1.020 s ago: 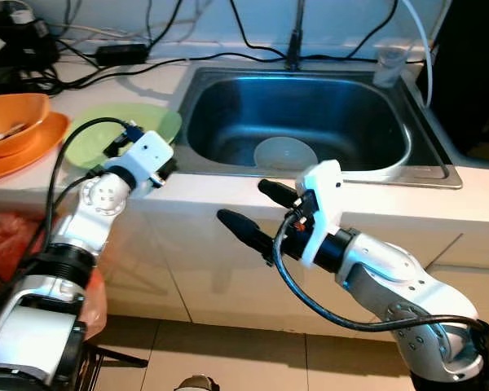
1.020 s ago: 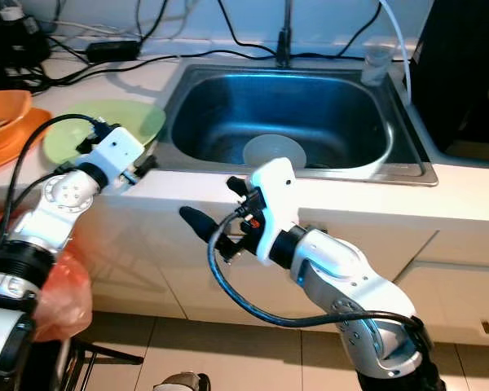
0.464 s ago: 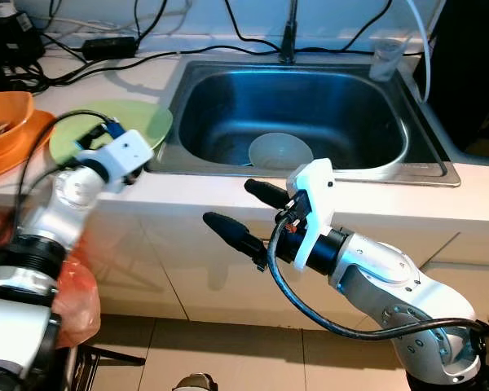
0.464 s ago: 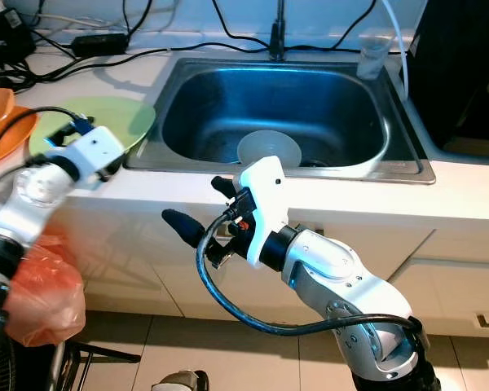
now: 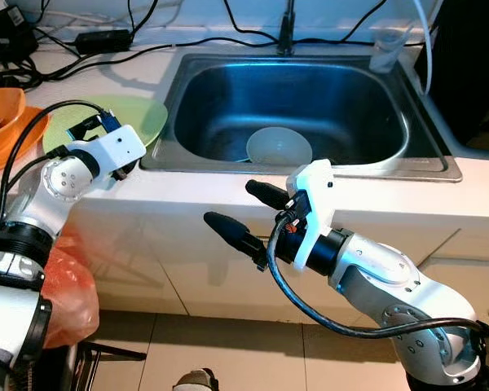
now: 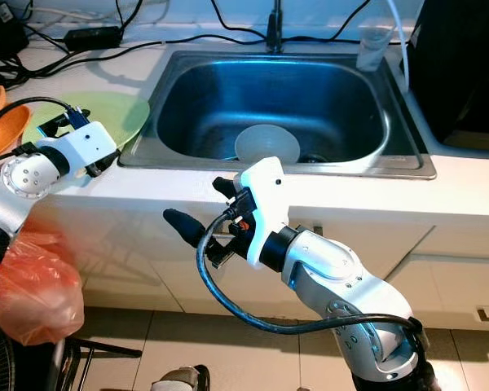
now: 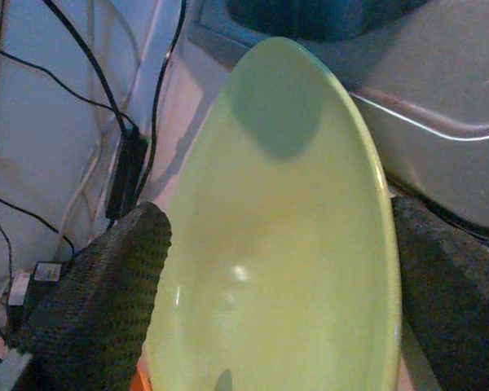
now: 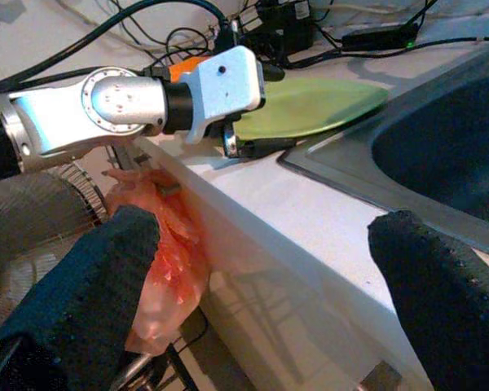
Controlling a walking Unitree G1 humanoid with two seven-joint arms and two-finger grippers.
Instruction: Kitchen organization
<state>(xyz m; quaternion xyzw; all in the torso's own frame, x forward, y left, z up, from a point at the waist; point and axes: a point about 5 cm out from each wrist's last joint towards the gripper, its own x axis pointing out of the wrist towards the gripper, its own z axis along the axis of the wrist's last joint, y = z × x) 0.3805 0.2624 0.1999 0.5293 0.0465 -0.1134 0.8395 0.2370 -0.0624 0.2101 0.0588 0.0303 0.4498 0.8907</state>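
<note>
Nearest, right gripper point(image 5: 238, 216) held before the worktop's point(image 5: 228, 183) front edge, fingers spread wide, empty. At the front-left edge, left gripper point(image 8: 248, 147) reaching the green plate point(image 5: 118, 122), fingers parted either side of its rim, not yet clamped. Plate flat on the left worktop, beside the sink point(image 5: 289, 102). Beyond, pale bowl point(image 5: 279, 147) in the basin. Risk: pinching a thin rim, tilting, slipping, knocking cables point(image 5: 81, 53).

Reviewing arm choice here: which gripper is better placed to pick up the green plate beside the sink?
Left. The left gripper is open, its fingers either side of the green plate. The right gripper hangs open before the counter front, below the sink.
</note>
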